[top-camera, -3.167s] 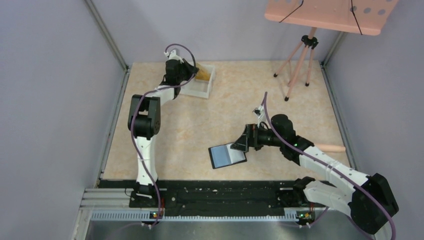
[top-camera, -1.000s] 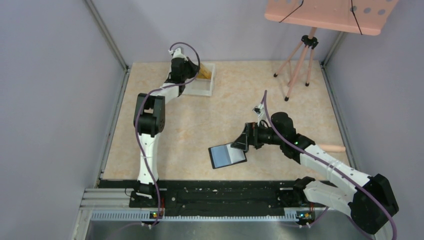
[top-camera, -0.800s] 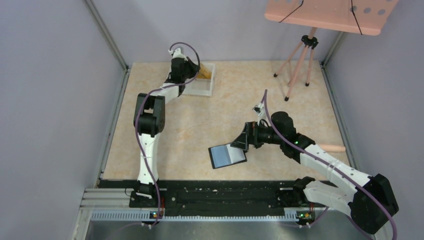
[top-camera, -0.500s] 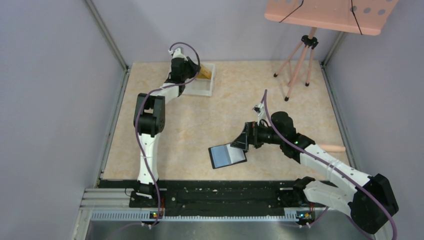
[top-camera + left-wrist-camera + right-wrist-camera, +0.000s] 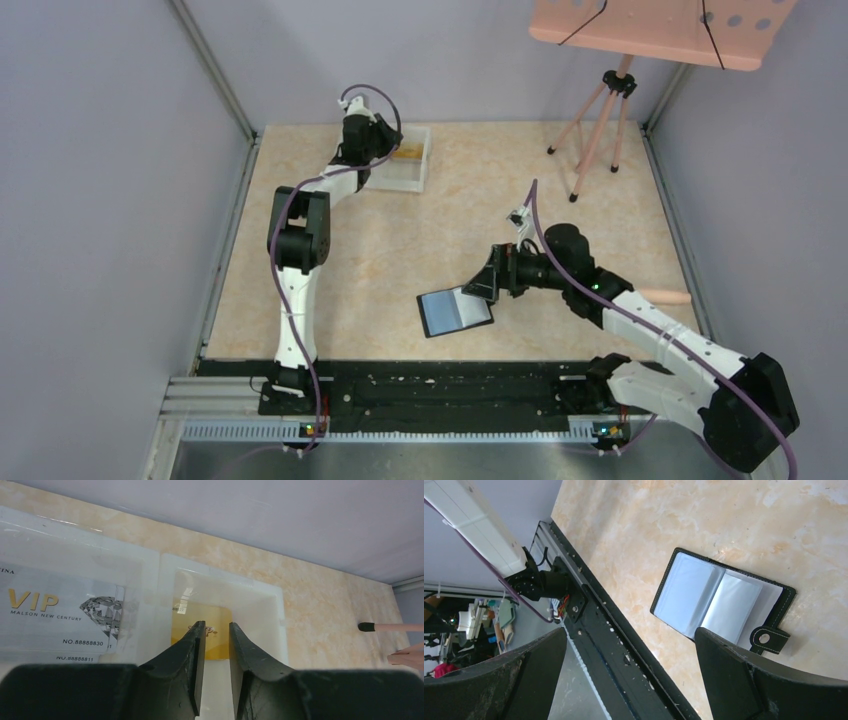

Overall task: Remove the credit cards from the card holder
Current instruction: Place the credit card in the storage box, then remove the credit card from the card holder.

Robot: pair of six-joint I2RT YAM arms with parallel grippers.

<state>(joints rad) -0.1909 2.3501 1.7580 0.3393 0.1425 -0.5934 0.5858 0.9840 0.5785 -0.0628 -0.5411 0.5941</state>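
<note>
The card holder (image 5: 455, 311) lies open on the table, blue-grey sleeves inside a black border; it also shows in the right wrist view (image 5: 719, 600). My right gripper (image 5: 485, 282) hovers at its right edge with the jaws wide apart and empty (image 5: 630, 650). My left gripper (image 5: 372, 140) is over the white tray (image 5: 418, 178) at the back. Its jaws stand a narrow gap apart with nothing between them (image 5: 216, 626). An orange-gold credit card (image 5: 212, 647) lies flat in the tray's right compartment (image 5: 407, 153). White VIP cards (image 5: 55, 612) lie in the left compartment.
A pink tripod (image 5: 600, 120) under a pink board (image 5: 650, 30) stands at the back right. A pink stick (image 5: 665, 296) lies by the right wall. A black rail (image 5: 440, 390) runs along the near edge. Grey walls close in the table.
The gold card, earlier held tilted over the tray by my left gripper, now lies flat in the tray, and the jaws have parted. The right arm and holder have barely moved.
</note>
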